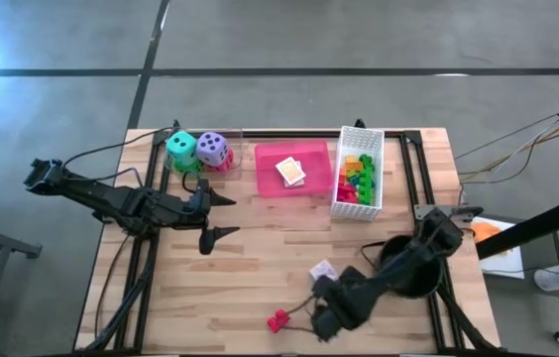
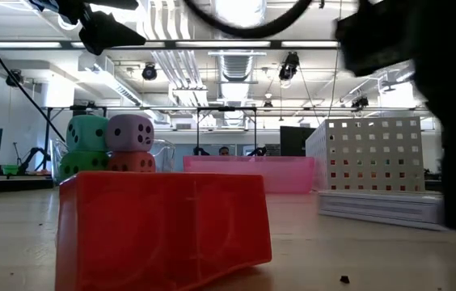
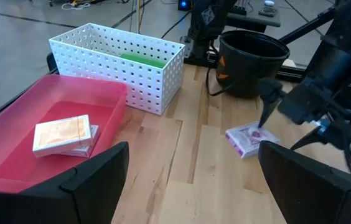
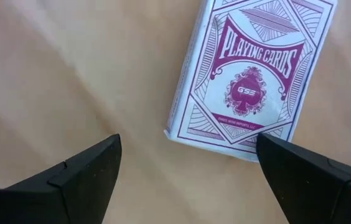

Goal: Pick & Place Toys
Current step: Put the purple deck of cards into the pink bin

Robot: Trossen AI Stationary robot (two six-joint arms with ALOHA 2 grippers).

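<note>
A white and magenta card pack (image 4: 250, 74) lies flat on the wooden table (image 1: 260, 258), near its front right; it also shows in the high view (image 1: 321, 270). My right gripper (image 4: 188, 168) is open just above it, pointing down, with the pack ahead of its fingertips and untouched. My left gripper (image 1: 222, 216) is open and empty above the table's left half. Teal (image 1: 181, 149) and purple (image 1: 213, 149) dice are stacked on other dice at the far left. Two card packs (image 3: 63, 135) lie in the pink tray (image 1: 270, 178). A red brick (image 1: 278, 320) lies near the front edge.
A white mesh basket (image 1: 347, 203) holding coloured bricks (image 1: 357, 177) stands right of the pink tray. A black round pot (image 3: 250, 59) stands at the right, beside my right arm. Black frame rails run along the table's left and right sides.
</note>
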